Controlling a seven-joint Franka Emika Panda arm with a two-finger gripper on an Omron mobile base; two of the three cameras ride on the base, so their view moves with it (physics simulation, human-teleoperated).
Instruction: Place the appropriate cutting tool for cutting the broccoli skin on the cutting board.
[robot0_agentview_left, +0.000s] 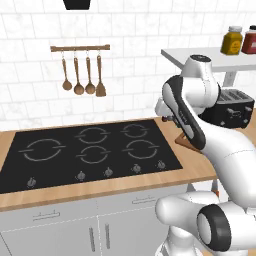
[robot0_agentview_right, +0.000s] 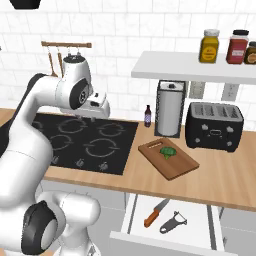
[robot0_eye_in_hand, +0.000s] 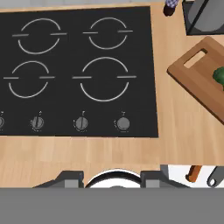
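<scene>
Open white drawer (robot0_agentview_right: 175, 220) nearest, below counter edge: orange-handled knife (robot0_agentview_right: 156, 212) and dark grey peeler (robot0_agentview_right: 173, 222) lie side by side inside. Above it, light wooden countertop (robot0_agentview_right: 230, 180) carries brown wooden cutting board (robot0_agentview_right: 168, 158) with small dark-green broccoli floret (robot0_agentview_right: 168, 152) on top. Black toaster (robot0_agentview_right: 214, 126), steel paper-towel holder (robot0_agentview_right: 170, 108), small dark bottle (robot0_agentview_right: 147, 116) behind. Black five-ring cooktop (robot0_eye_in_hand: 78, 70) left of board. White tile wall. Gripper (robot0_agentview_right: 95, 107) high over cooktop, well apart from drawer tools; open.

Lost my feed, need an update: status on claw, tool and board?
Claw open, high over cooktop. Peeler and knife untouched in open drawer. Board holds broccoli. Path unobstructed.
</scene>
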